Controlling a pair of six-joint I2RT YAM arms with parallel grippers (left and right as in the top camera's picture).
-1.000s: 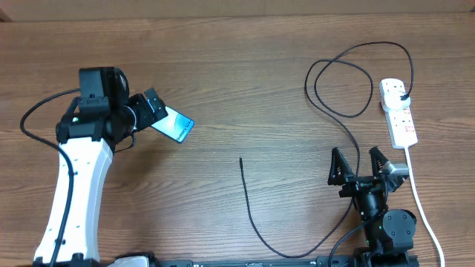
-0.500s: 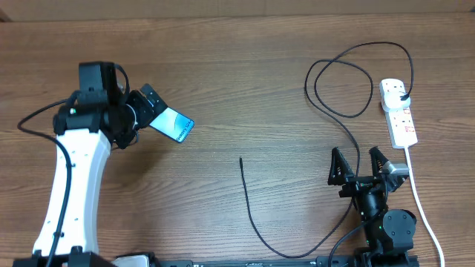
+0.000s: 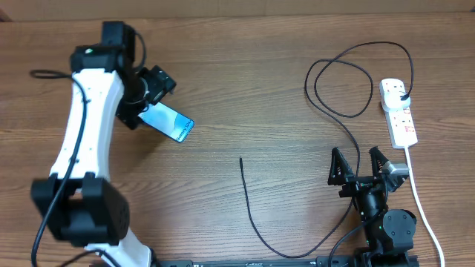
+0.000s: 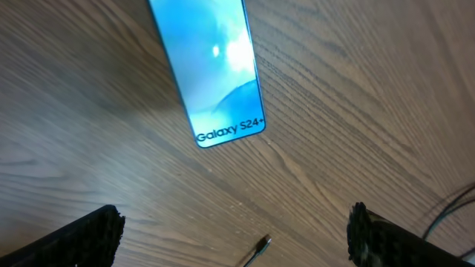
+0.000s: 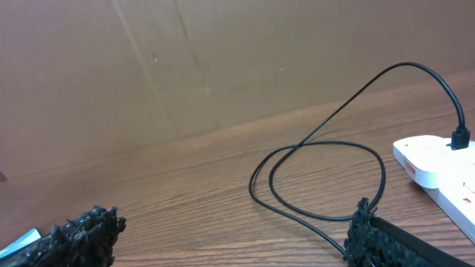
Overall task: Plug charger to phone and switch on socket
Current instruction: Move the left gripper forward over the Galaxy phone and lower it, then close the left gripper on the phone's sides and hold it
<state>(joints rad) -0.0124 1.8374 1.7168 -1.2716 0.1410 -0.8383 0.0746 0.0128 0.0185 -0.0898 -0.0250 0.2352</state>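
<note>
The phone (image 3: pixel 172 124) is laid flat and screen-up on the left of the wooden table (image 3: pixel 245 67), its lit face lettered Galaxy S24+ at the end nearer the middle; the left gripper (image 3: pixel 147 99) is held over the opposite end with the jaws spread fully and nothing between them, a pose judged to suit a grasp across the phone's width; the charger (image 3: pixel 251 211) is strung loosely over the right half of the table, its black plug (image 3: pixel 403 96) seated in the white power strip (image 3: pixel 401 119) at the right edge, while its connector tip (image 3: pixel 241 159) lies free near the centre, well apart from the phone; the right gripper (image 3: pixel 358 165) is parked well above the table beside the cable, likewise wide open and empty, presumably so that the tip may be taken up; whether the strip's red switches are on cannot be told.
</note>
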